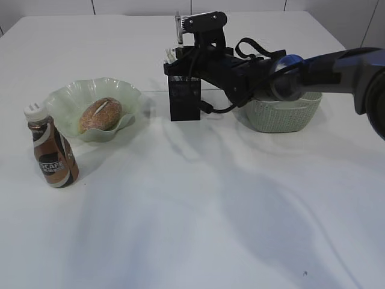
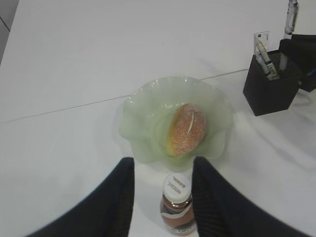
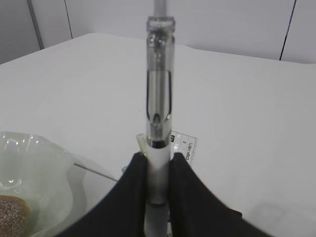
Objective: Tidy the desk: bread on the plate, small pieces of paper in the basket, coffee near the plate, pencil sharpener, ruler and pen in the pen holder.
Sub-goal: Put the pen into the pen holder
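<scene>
the right gripper is clamped on the pen, its dark fingers pressed to both sides of the white lower barrel while the clear upper half stands upright above them. in the exterior view this gripper sits right over the black holder, so the pen looks poised to go in or is partly in; whether its tip has reached the bottom cannot be told.

the holder already has something in it: the left wrist view shows a pen-like stick and a white labelled piece, perhaps the ruler, standing in the holder. the sharpener cannot be made out.

just beside the holder, behind the right arm, is the pale basket; its inside is hidden, so the paper cannot be checked, though no scraps lie loose on the table.

further left, the bread lies in the green plate, and the coffee stands upright just beside the plate. the left gripper hangs above the coffee with its jaws apart, holding nothing.

by my reading, bread and coffee are done, and letting go of the pen into the holder is about the last step.
</scene>
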Tool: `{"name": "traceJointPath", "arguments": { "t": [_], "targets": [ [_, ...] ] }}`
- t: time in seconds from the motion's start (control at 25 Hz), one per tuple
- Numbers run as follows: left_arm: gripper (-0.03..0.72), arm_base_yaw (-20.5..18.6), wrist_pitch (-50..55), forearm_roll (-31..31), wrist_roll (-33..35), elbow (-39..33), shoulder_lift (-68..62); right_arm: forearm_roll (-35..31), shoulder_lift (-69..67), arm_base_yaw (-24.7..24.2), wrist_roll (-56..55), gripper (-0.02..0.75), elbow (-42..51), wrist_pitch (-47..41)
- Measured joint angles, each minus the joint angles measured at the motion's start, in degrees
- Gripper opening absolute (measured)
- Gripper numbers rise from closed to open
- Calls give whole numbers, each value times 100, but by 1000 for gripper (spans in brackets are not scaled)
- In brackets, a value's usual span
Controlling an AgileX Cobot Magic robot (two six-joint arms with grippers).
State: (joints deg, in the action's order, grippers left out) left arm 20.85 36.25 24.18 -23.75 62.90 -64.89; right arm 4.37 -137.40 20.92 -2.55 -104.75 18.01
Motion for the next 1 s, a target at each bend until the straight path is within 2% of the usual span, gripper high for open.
{"name": "traceJointPath", "arguments": {
  "t": [0.72,0.84,1.0],
  "targets": [
    [274,0,-195,-37,-23,0,0,0,-191,-128,6,110,-93,-12],
    [274,0,-212,-37,-23,0,0,27,-254,-128,6,117,-93,-12],
    [274,0,-277,-37,-25,0,0,50,-292,-128,6,162,-93,-63]
  ]
}}
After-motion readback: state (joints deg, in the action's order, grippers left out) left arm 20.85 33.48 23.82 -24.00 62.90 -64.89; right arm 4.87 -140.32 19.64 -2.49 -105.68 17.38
